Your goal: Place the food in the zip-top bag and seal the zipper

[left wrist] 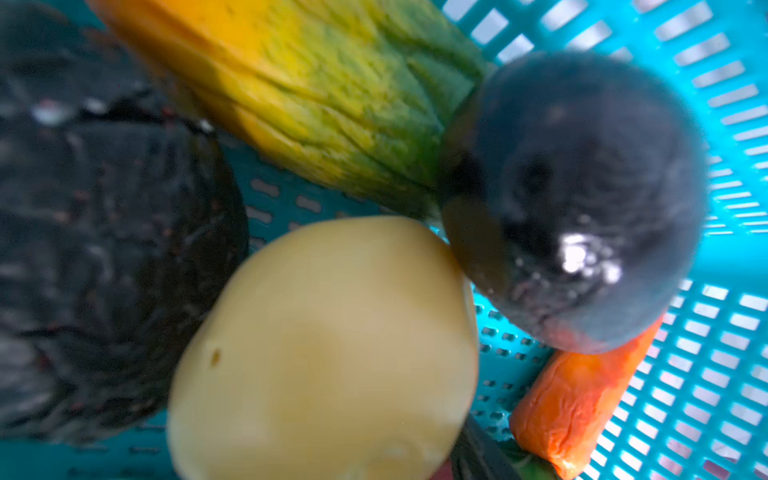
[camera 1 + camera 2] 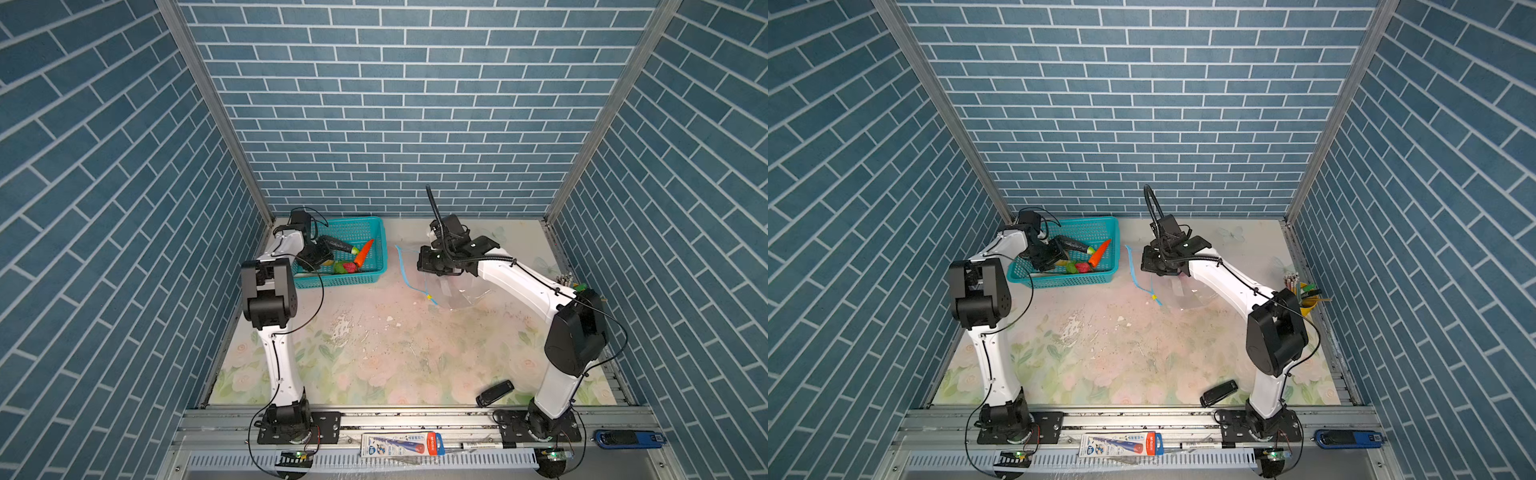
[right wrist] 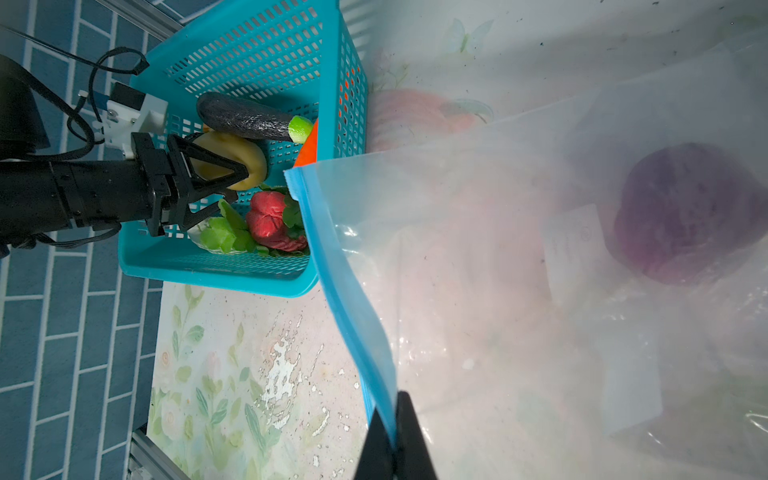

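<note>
The right claw (image 3: 395,440) is clenched on the zipper (image 3: 345,299); the left claw (image 3: 230,191) straddles the yellow fruit (image 3: 255,160) in the basket (image 3: 208,270), grip unclear

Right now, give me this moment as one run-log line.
left gripper: open around yellow fruit in basket | right gripper: shut on zipper | purple onion: in bag

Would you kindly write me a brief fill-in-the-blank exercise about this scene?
The right hand is shut on the zipper, a light ____ strip.
The left hand is down in the teal ____, jaws either side of the yellow fruit.
Inside the zip-top bag lies the ____ onion.
Missing words: blue; basket; purple.
</note>
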You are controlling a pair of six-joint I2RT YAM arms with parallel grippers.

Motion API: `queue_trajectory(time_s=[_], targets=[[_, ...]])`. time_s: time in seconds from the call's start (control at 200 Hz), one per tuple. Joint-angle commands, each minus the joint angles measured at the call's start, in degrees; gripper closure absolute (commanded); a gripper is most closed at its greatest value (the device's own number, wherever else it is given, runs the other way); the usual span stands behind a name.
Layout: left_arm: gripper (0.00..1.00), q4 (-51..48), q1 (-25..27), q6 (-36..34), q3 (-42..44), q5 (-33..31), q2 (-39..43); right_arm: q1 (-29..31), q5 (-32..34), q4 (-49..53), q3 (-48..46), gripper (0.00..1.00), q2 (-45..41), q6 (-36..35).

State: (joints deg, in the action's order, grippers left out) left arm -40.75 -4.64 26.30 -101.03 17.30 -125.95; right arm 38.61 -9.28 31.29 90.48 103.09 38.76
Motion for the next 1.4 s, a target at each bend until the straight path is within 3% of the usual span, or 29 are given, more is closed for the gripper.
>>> queue_trajectory(time_s=[0.0,0.31,0.605,1.04,1.395], targets=[[0.44,-1.86,-0.19,-0.93,-1.71,-1.43,1.53,-0.21,-0.30,0.21,1.64,1.00,0.45,0.96],[0.44,-1.14,-0.48,-1.01,-1.12,-2.02,2.77,-0.20,-0.41,-0.11,1.19,1.00,0.18,1.05],[0.24,8.60,-0.54,3.75,1.45,1.06,1.31,-0.20,-0.57,-0.48,0.96,1.00,0.21,1.14],[0.23,11.42,-0.46,6.11,0.86,1.90,-2.52,-0.09,-0.82,-0.61,1.36,1.00,0.28,1.18],[0.23,2.22,1.37,1.13,-4.34,-3.92,-5.20,0.09,-1.35,-0.31,2.66,1.00,1.23,1.14]])
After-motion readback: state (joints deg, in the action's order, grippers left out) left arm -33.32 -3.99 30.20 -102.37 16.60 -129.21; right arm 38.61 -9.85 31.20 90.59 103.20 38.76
